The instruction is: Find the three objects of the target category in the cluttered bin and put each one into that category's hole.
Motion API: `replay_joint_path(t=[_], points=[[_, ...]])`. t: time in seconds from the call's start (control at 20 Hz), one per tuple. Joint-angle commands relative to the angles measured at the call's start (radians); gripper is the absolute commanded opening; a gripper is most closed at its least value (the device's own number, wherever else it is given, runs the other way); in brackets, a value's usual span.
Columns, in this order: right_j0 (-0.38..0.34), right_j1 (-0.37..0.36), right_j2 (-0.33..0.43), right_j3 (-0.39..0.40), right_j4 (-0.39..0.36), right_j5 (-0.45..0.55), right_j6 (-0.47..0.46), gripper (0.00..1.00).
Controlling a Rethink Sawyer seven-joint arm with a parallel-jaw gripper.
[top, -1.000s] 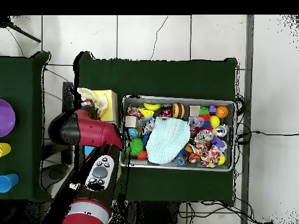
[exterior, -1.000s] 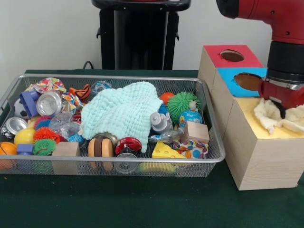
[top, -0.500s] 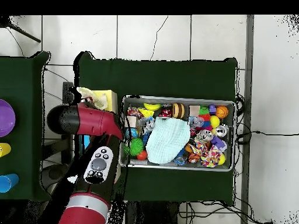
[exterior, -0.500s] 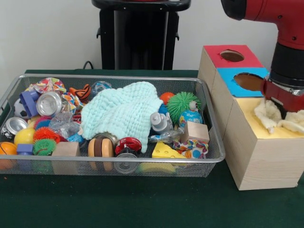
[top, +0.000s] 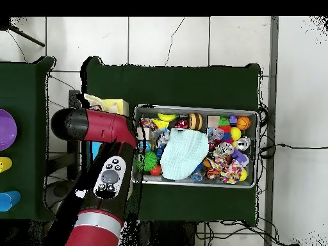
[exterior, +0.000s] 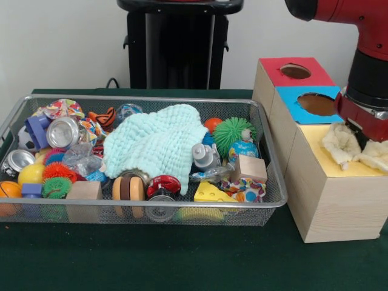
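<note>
Lifted and drawn back from the fluffy cream cloth [exterior: 354,147]: the claw [exterior: 361,134] had risen since a second earlier.
Front view: cloth lay on the yellow box top [exterior: 323,147], straddling its hole, directly beneath the claw; grip state unclear. Overhead view: red arm [top: 96,126] at nine o'clock of the wire bin [top: 195,109].

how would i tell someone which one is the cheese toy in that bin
Start at the wire mesh bin on the green table and go to its front edge, toward the wooden boxes. The cheese toy lies there, just below the plain wooden cube. It is the only yellow wedge with round holes in it.
</note>
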Motion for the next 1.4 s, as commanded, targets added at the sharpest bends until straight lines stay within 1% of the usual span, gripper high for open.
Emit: replay_joint_path(t=[0.05, 0.15, 0.25, 0.45, 0.65, 0.8, 0.85, 0.9, 1.0, 1.2, 1.3, 1.4], points=[[-0.002, 0.024, 0.068, -0.009, -0.006, 0.166, 0.129, 0.00], [-0.009, 0.017, 0.064, -0.017, -0.012, 0.186, 0.122, 0.00], [-0.020, 0.013, 0.059, -0.041, -0.016, 0.216, 0.117, 0.00], [-0.053, 0.037, 0.052, -0.126, -0.018, 0.267, 0.114, 0.00], [-0.085, 0.073, 0.016, -0.257, -0.030, 0.370, 0.131, 0.00], [-0.105, 0.125, -0.027, -0.401, -0.037, 0.472, 0.171, 0.00], [-0.107, 0.134, -0.037, -0.427, -0.039, 0.493, 0.178, 0.00], [-0.112, 0.148, -0.055, -0.474, -0.044, 0.529, 0.188, 0.00], [-0.122, 0.161, -0.087, -0.538, -0.054, 0.588, 0.190, 0.00], [-0.147, 0.155, -0.116, -0.603, -0.060, 0.678, 0.170, 0.00], [-0.156, 0.143, -0.120, -0.607, -0.056, 0.687, 0.162, 0.00], [-0.156, 0.137, -0.141, -0.618, -0.069, 0.680, 0.155, 0.00]])
